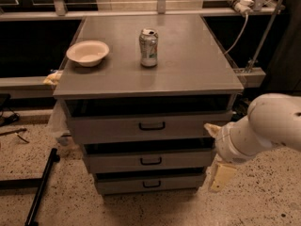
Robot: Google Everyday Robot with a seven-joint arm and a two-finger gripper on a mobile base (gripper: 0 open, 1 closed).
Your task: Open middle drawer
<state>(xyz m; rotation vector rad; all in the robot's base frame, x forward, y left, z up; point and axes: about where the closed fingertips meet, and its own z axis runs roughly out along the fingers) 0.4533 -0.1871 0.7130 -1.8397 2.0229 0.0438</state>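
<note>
The middle drawer [117,163] is a flat grey front with a small black bar handle [151,161], second of three in the grey cabinet. A dark gap shows above its front. My gripper [215,152] hangs on the white arm just off the cabinet's right side, level with the middle drawer and to the right of its handle. Its cream fingers are spread, one fingertip [210,128] near the top drawer's right end and the other [219,177] pointing down beside the bottom drawer. It holds nothing.
The top drawer [108,127] and the bottom drawer [122,185] each carry a black handle. On the cabinet top [197,60] stand a cream bowl [87,52] and a soda can [148,47]. A black bar [41,186] lies on the speckled floor at left.
</note>
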